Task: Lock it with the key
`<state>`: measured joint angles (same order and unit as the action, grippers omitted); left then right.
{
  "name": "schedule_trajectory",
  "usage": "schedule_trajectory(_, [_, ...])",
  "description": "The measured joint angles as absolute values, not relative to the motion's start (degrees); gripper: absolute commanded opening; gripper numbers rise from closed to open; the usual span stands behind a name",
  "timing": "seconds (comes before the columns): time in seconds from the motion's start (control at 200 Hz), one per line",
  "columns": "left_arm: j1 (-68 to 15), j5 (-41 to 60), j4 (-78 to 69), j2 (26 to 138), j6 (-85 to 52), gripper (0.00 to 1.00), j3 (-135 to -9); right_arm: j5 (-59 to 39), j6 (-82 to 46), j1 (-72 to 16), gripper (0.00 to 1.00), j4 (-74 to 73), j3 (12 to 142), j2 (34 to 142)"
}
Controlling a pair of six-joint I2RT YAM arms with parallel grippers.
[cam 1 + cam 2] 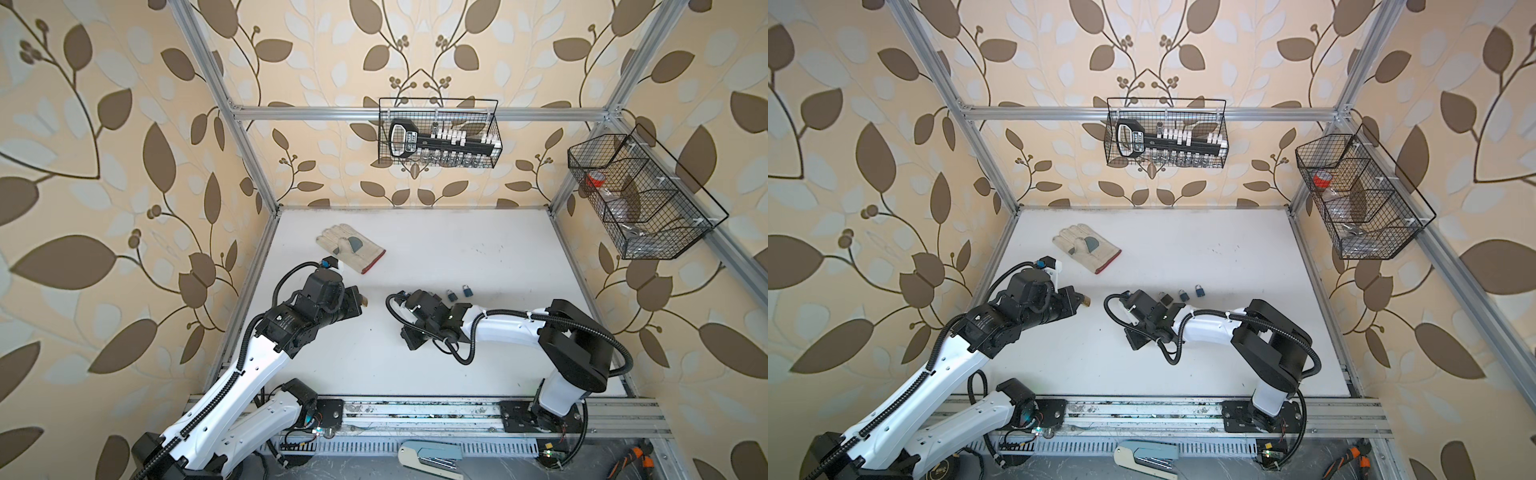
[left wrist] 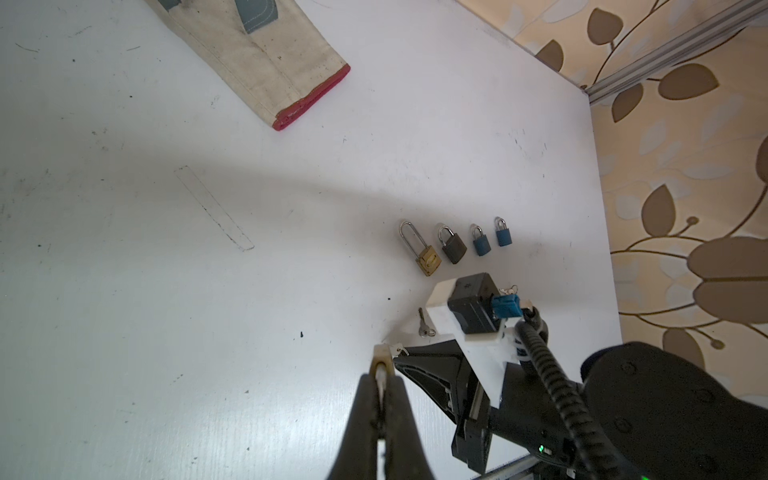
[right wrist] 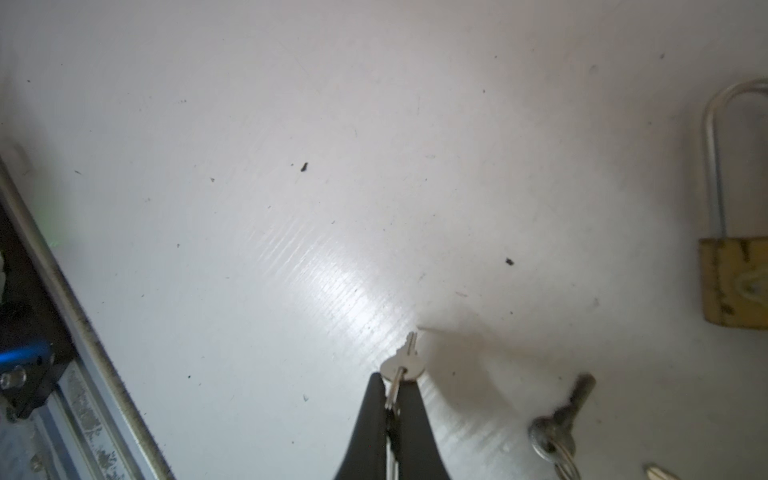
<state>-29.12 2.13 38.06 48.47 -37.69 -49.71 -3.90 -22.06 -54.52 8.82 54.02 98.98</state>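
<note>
A pale work glove (image 1: 349,248) with a red-edged cuff lies flat on the white tabletop (image 1: 457,353), toward its far left. On the back wall hangs a black wire basket (image 1: 384,137) holding a black rail (image 1: 415,143) studded with white clips (what they carry is too small to tell). A second wire basket (image 1: 665,245), on the right wall, holds a red roll (image 1: 596,180). In front of the tabletop lie a grey-blue stapler (image 1: 430,455) and an orange-handled tool (image 1: 633,461).
</note>
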Motion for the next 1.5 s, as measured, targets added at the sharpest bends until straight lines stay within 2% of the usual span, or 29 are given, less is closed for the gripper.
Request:
schedule_trajectory(0.17, [-29.1,2.2,38.5,48.4,-37.8,0.00,-49.7,-2.0,-22.7,-54.1,0.16,9.4,54.6,100.2])
schedule_trajectory(0.32, [-29.1,2.2,38.8,48.4,-38.0,0.00,-49.5,-1.9,-22.8,-53.8,0.34,10.1,54.6,100.6])
schedule_trajectory(0.45, [-29.1,2.9,38.5,48.9,-38.0,0.00,-49.0,-1.0,-22.9,-53.8,0.41,10.7,54.6,99.7])
schedule_trajectory(0.545, [-28.8,4.6,36.9,50.7,-37.9,0.00,-48.5,1.9,-23.0,-53.7,0.49,10.9,53.8,95.4])
schedule_trajectory(0.63, [-28.8,8.6,33.7,54.5,-37.5,0.00,-48.0,5.3,-23.1,-53.6,0.55,10.4,51.3,87.4])
schedule_trajectory(0.8, [-28.8,18.9,26.4,67.0,-33.7,0.00,-47.9,8.0,-22.9,-49.7,0.57,8.0,44.7,69.9])
schedule_trajectory(0.94, [-28.8,25.9,24.5,75.0,-30.4,0.00,-49.1,3.8,-21.0,-43.5,0.63,6.4,40.0,64.4])
schedule_trajectory(1.155, [-28.8,35.0,21.3,78.5,-28.8,0.00,-52.3,-5.1,-12.6,-44.5,0.66,-0.3,35.2,63.9])
schedule_trajectory(1.315, [-28.8,39.3,19.6,78.5,-28.8,0.00,-52.7,-9.7,-6.2,-46.1,0.65,-2.1,40.0,69.3])
schedule_trajectory(1.499, [-28.8,42.0,19.0,78.5,-28.8,0.00,-52.7,-10.7,-1.8,-46.7,0.62,-2.4,43.3,73.8])
